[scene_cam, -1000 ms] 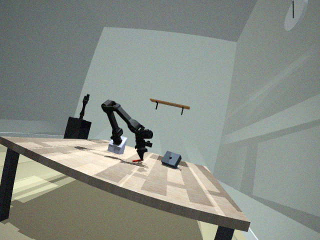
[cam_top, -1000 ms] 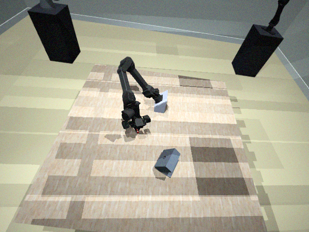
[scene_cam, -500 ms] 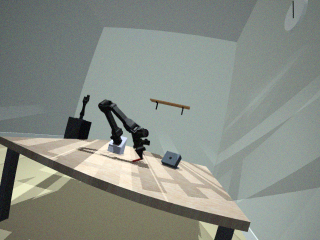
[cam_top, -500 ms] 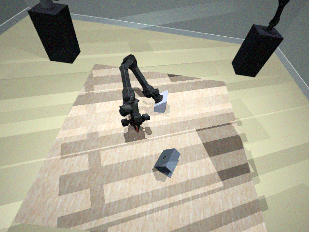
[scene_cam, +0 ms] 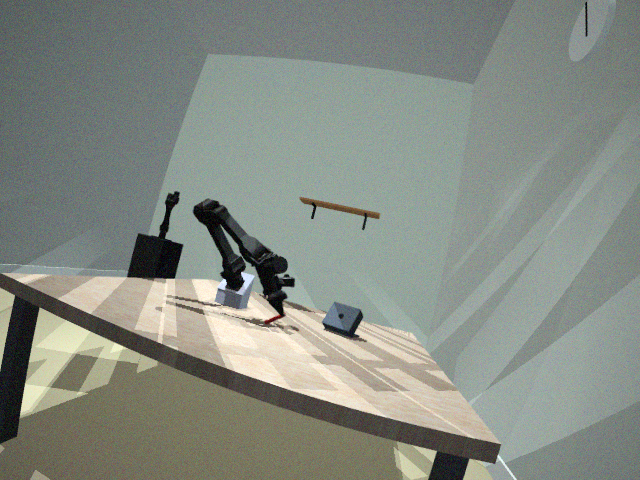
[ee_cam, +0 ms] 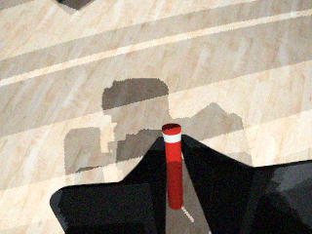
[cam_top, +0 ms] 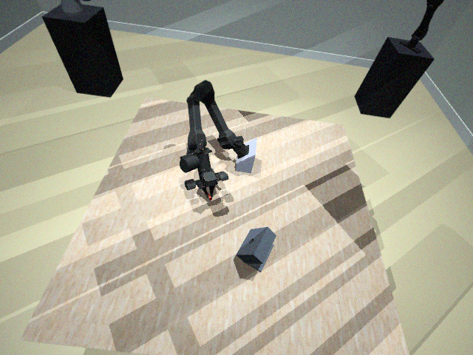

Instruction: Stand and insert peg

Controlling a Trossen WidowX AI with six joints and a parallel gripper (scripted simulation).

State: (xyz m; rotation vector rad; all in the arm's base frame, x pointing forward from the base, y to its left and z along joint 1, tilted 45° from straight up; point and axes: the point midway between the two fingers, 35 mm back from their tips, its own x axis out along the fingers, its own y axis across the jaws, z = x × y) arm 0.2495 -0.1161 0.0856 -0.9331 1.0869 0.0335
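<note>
Open table (cam_top: 160, 267) lies around the hand (cam_top: 210, 194); the sloped panel (cam_top: 256, 246) stands well apart; base block (cam_top: 246, 157) behind.

"What's in the room?"
"Grey-green walls, a wooden shelf (scene_cam: 339, 207) on brackets, pale yellow floor (cam_top: 46, 126)."
"And furniture?"
"A wood-topped table (scene_cam: 361, 392) on dark legs; striped light falls across it."
</note>
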